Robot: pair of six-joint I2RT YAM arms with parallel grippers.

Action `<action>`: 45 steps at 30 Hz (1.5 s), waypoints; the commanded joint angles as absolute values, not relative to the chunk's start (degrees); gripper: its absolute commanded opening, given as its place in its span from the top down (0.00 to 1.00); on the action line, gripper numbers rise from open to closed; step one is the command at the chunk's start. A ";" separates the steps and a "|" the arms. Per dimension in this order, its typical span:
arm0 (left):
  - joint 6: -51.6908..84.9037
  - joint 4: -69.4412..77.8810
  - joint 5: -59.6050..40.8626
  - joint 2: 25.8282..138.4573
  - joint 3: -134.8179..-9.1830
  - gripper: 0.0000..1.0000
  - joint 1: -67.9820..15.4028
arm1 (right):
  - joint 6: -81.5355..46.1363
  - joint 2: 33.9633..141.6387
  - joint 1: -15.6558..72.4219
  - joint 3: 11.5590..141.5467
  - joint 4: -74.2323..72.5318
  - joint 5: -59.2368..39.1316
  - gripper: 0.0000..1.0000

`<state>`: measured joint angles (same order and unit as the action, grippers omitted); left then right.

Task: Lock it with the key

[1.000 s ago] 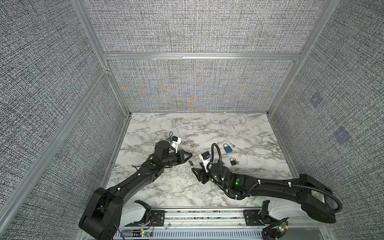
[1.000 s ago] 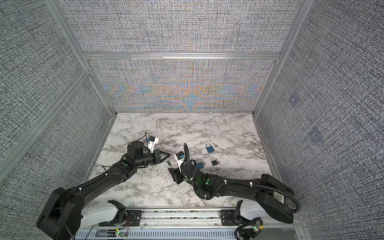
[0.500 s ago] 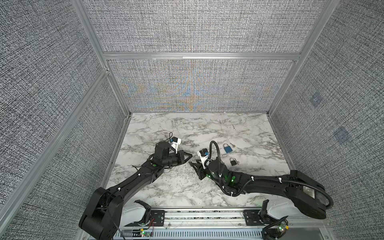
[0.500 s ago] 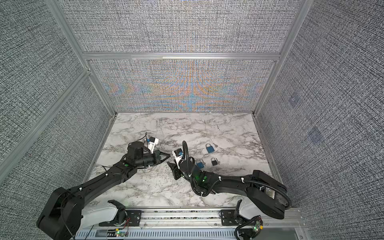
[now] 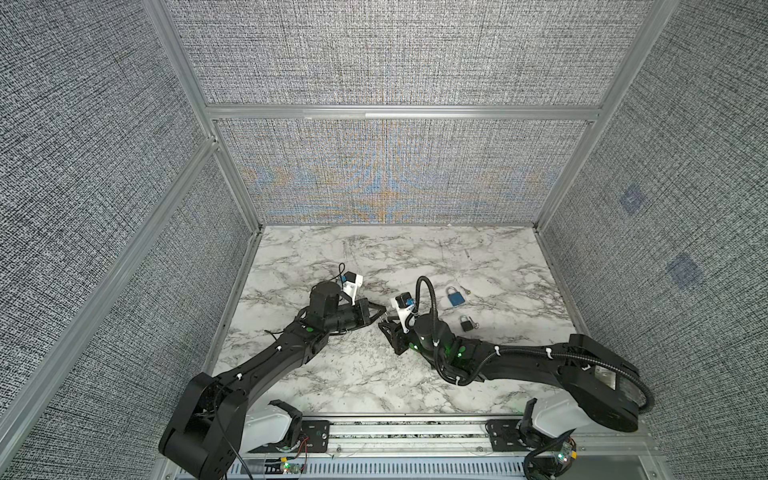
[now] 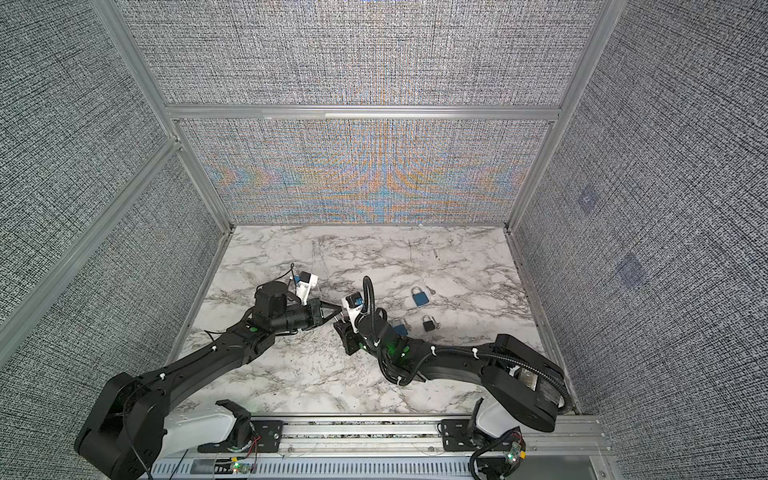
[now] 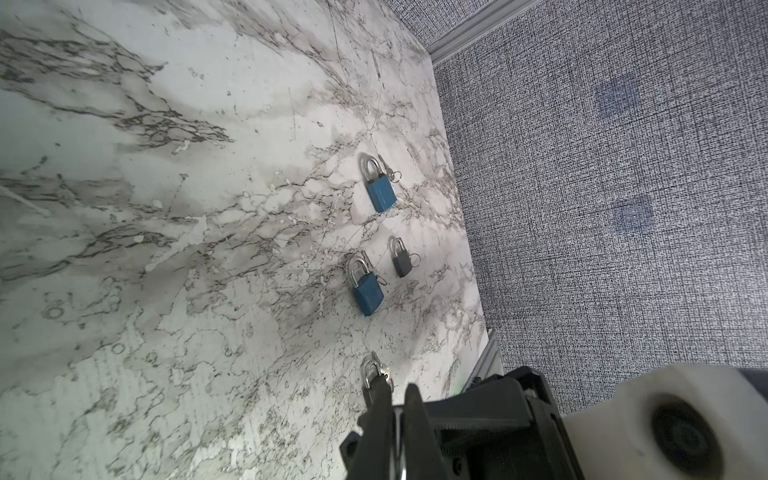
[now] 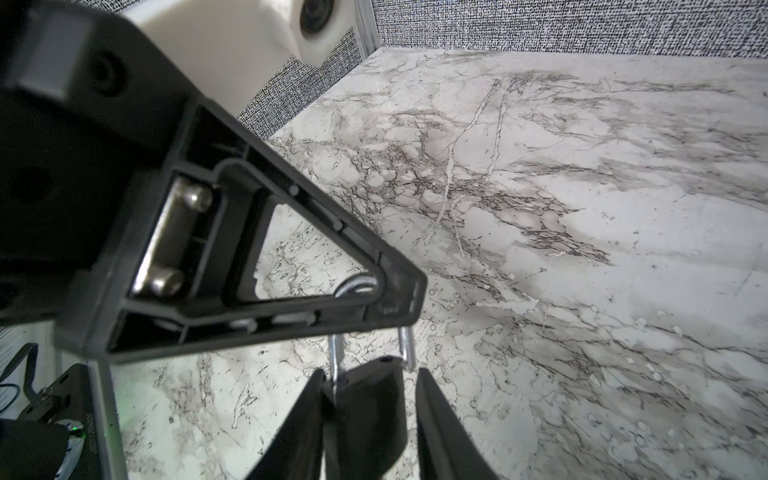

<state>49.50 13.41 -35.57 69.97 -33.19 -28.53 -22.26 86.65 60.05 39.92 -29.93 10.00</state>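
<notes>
Your two grippers are meeting near the middle of the marble table (image 5: 332, 386). In both top views the left arm (image 5: 266, 365) is reaching in from 7 o'clock and the right arm (image 5: 519, 361) from 4 o'clock.

Your left gripper (image 7: 392, 390) is clenching its jaws on the silver shackle (image 8: 408, 349) of a small black padlock (image 8: 370, 411). Your right gripper (image 8: 370, 372) is closing on that padlock's body between its two fingers (image 8: 440, 428). One shackle leg appears to be sitting just outside its hole in the body. I cannot tell where this padlock's own key is.

Four more padlocks are lying flat toward 3 o'clock of the grippers:
- A large blue padlock (image 5: 456, 297) is lying farthest back, with a ringed key (image 7: 394, 174) just beside its shackle.
- A second blue padlock (image 6: 400, 327) is lying just beside the right arm.
- A small dark grey padlock (image 5: 466, 323) is lying near that one.
- A small black padlock is lying hidden under the right arm in the top views.
</notes>
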 commanded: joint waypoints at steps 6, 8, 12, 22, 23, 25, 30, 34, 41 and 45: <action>49.37 15.38 -36.56 70.23 -33.74 1.00 -28.60 | -23.24 86.83 59.72 39.92 -30.96 9.67 0.66; 49.40 15.39 -36.56 70.21 -33.83 1.00 -28.59 | -23.40 86.91 59.52 39.99 -31.02 9.76 0.67; 49.53 15.38 -36.56 70.13 -33.79 1.00 -28.62 | -23.72 87.17 59.15 39.78 -31.06 9.76 0.70; 49.88 15.73 -36.50 69.74 -33.69 1.00 -28.57 | -24.56 87.52 58.54 39.64 -30.87 9.49 0.71; 49.92 15.74 -36.39 69.66 -33.64 1.00 -28.63 | -24.58 87.47 58.55 39.60 -30.87 9.41 0.71; 49.98 15.91 -36.08 69.30 -33.49 1.00 -28.59 | -24.72 87.48 58.49 39.46 -31.03 9.49 0.73; 50.25 16.10 -35.95 68.91 -33.44 1.00 -28.57 | -25.38 87.36 58.19 38.87 -31.42 9.67 0.82; 50.45 16.36 -35.29 68.05 -33.07 1.00 -28.56 | -25.92 86.42 57.93 38.24 -31.46 9.43 1.00; 49.37 14.13 -33.47 66.43 -34.05 1.00 -28.42 | -26.54 82.57 56.66 37.43 -29.71 3.13 1.00; 45.94 9.42 -31.10 65.02 -35.74 0.86 -27.92 | -27.06 80.04 54.33 37.62 -26.60 -6.65 1.00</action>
<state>49.58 12.12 -35.07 65.87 -34.76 -28.60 -24.82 81.12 55.64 37.74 -31.99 -3.60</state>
